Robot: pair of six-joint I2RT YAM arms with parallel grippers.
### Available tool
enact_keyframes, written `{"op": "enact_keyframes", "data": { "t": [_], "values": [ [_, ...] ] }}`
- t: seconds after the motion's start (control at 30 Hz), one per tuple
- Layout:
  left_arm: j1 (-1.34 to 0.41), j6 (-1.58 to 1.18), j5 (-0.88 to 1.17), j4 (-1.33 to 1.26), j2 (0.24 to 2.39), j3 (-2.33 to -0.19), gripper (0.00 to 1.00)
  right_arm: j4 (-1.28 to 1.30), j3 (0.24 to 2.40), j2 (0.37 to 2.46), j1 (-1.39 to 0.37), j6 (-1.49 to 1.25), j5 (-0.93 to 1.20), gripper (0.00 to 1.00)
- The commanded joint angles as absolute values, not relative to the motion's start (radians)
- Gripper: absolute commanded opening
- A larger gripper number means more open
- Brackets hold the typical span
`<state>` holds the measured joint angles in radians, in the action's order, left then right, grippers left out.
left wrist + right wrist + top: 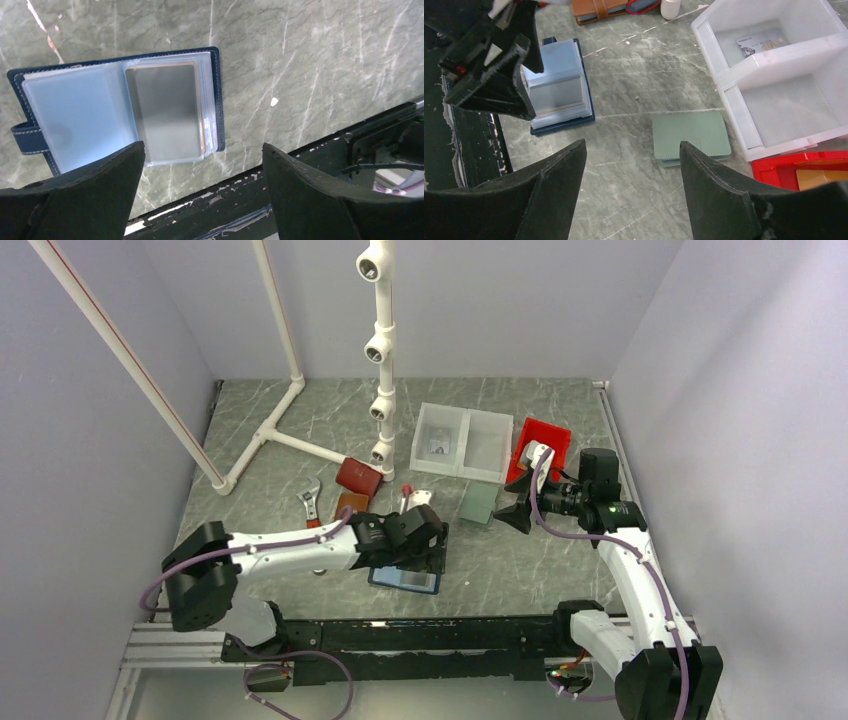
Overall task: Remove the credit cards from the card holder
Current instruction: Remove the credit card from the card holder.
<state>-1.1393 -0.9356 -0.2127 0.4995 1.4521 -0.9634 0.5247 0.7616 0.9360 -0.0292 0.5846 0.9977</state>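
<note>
The navy card holder (404, 579) lies open on the table near the front edge, its light blue inside up. In the left wrist view (75, 110) its greyish pocket (165, 115) shows orange-tan card edges (202, 127) stacked behind it. My left gripper (432, 548) is open and empty, just above the holder (203, 145). My right gripper (515, 512) is open and empty (632, 141), raised over the table between the holder (556, 87) and the bins. A pale printed card (760, 42) lies in the white bin. An orange-tan card (819, 178) lies in the red bin.
A grey-green wallet (478, 503) lies under the right gripper. A white two-part bin (462, 442) and a red bin (540, 445) stand at the back right. A brown wallet (350, 505), a dark red wallet (359, 476), a wrench (311, 502) and a white pipe frame (380, 350) stand behind the left arm.
</note>
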Motion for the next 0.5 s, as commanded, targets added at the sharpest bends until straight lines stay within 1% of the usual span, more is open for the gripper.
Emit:
{"op": "enact_keyframes", "data": {
  "t": [0.0,0.2,0.3,0.47],
  "values": [
    [-1.149,-0.901,-0.227,0.563,1.538,-1.044,0.87,0.523,0.781,0.937,-0.026,0.612,1.034,0.71],
    [-1.149,-0.886,-0.241,0.620,1.639,-1.101,0.74,0.523,0.779,0.936,-0.026,0.614,1.035,0.71],
    [-1.149,-0.884,-0.253,0.626,1.653,-1.102,0.70,0.526,0.779,0.940,-0.026,0.615,1.037,0.71],
    [-1.149,-0.873,-0.260,0.613,1.656,-1.095,0.69,0.532,0.782,0.947,-0.026,0.618,1.035,0.71]
  ]
}}
